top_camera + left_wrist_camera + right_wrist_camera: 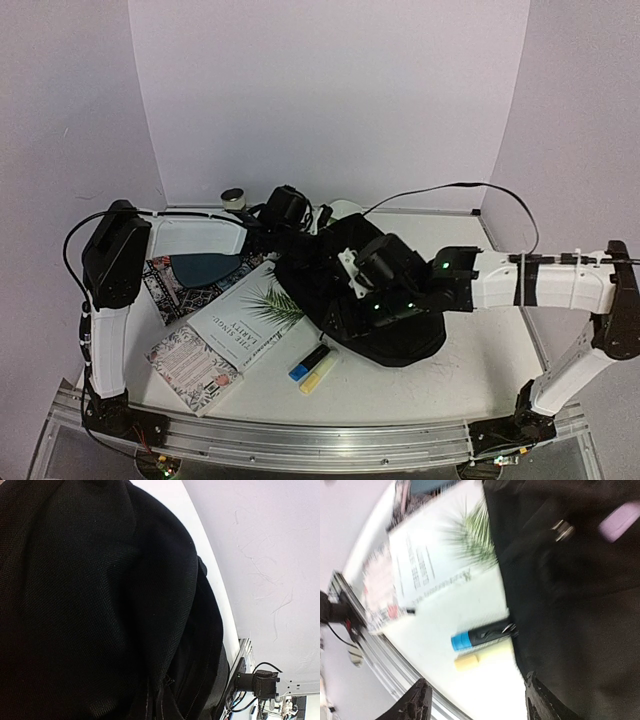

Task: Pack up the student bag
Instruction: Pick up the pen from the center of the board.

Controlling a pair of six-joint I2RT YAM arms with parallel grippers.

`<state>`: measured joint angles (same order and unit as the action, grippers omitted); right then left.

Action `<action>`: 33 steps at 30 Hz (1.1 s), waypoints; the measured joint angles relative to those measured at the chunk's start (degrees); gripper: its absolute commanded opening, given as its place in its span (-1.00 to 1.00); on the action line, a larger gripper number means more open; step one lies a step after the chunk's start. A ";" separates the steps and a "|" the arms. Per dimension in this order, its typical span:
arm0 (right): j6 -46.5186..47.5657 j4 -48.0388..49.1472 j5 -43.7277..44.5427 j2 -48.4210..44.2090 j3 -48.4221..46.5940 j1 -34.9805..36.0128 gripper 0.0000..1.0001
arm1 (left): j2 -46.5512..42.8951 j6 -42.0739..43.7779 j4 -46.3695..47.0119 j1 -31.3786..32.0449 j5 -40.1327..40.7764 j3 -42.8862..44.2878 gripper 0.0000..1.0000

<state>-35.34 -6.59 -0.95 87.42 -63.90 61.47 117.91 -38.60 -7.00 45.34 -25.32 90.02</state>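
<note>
Right gripper (476,680) spread over student bag (385,310) edge; left gripper (298,218) pressed together.

The student bag (100,605) is filling nearly the whole left wrist view, with that arm's fingertips showing dark at the bottom edge. From above, the left gripper (303,222) is merging with the black fabric at the bag's far left edge, so its jaws are not showing. The bag is also covering the right edge of the white book (240,320). In the right wrist view, motion is smearing everything. The book's title is reading as illegible streaks, and a lilac shape (620,521) on the bag is running off the picture's edge, too blurred to identify. The bottom edge is cutting off the right gripper (481,707). A small round object (233,197) beyond the bag's left side is showing too small to tell.
</note>
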 measured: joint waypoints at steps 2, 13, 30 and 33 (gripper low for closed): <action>-0.95 -0.27 1.12 2.83 0.00 1.81 0.30 | 0.00 0.08 -0.22 -0.02 0.00 0.02 -1.00; -14.61 -1.80 8.90 16.22 -1.87 9.46 0.36 | 0.00 0.00 -0.70 -0.26 -0.01 0.76 -1.00; -22.23 -4.73 12.19 26.91 -10.30 9.73 0.09 | 0.00 0.02 -1.67 -0.46 -0.31 1.16 -1.00; -22.83 -6.61 12.75 27.06 -10.32 9.73 0.01 | 0.00 0.03 -1.95 -0.46 -0.49 1.16 -1.00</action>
<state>-58.16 -13.20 11.80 114.48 -74.22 71.20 117.91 -38.57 -8.95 44.88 -25.81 91.18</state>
